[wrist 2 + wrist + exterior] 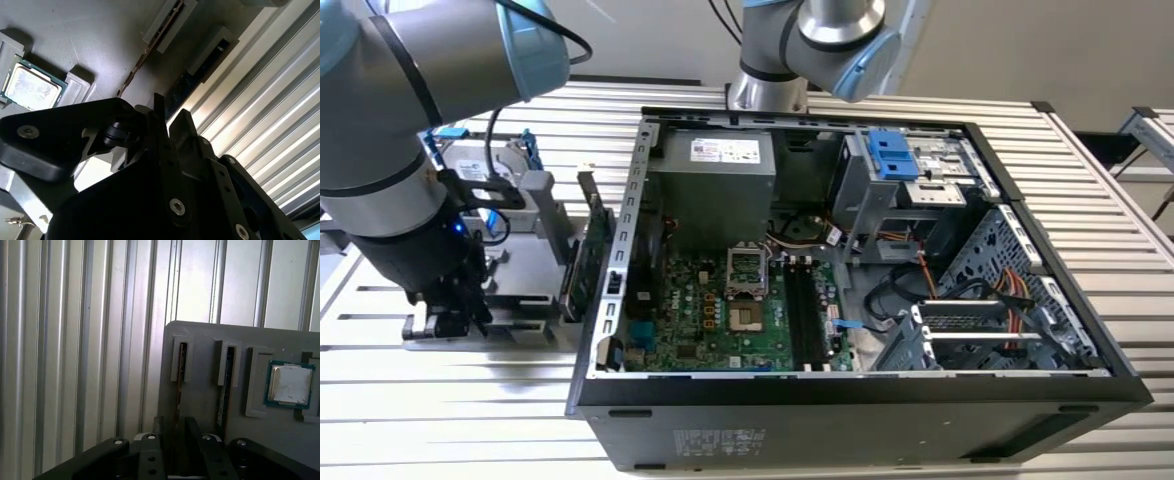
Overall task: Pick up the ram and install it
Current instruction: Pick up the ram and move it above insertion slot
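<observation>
Two ram sticks stand on edge in slots of a grey parts tray [200, 340]. The ram [178, 390] in the slot farther from the processor runs down between my fingers; it shows dark in the second wrist view [181, 89]. The other stick [223, 385] stands beside it. My gripper [175, 432] is open, with one finger on each side of that ram and a small gap to it. In the exterior view the gripper [447, 318] is low over the tray [520, 335] at the exterior view's left, beside the open computer case [854, 380].
A processor [290, 385] lies in a pocket of the tray near the sticks. A green expansion card [594, 250] stands upright between tray and case. The motherboard's long memory slots [807, 310] lie inside the case. A ribbed metal table [454, 420] carries everything.
</observation>
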Controlling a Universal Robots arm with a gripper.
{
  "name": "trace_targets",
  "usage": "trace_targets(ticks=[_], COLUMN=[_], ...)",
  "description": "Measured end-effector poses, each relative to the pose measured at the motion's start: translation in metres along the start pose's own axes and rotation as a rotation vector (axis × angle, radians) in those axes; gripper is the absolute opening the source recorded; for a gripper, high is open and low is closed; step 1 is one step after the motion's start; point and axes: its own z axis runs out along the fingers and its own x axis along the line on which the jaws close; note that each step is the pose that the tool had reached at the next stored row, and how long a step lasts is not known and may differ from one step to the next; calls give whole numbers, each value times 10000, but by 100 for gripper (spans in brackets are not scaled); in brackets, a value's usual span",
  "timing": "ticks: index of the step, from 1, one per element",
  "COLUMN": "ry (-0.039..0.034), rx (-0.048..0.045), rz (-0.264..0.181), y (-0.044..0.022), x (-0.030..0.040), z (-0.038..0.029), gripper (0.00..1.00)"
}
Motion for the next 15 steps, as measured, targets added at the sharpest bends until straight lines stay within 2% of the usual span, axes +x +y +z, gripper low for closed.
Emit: trace_targets(ticks=[6,9,15], ry=[-11,-65,-72], rx=[2,3,4], rz=[1,0,0], y=[0,0,0], x=[-1,0,0], z=[2,2,2], gripper=[100,100,100])
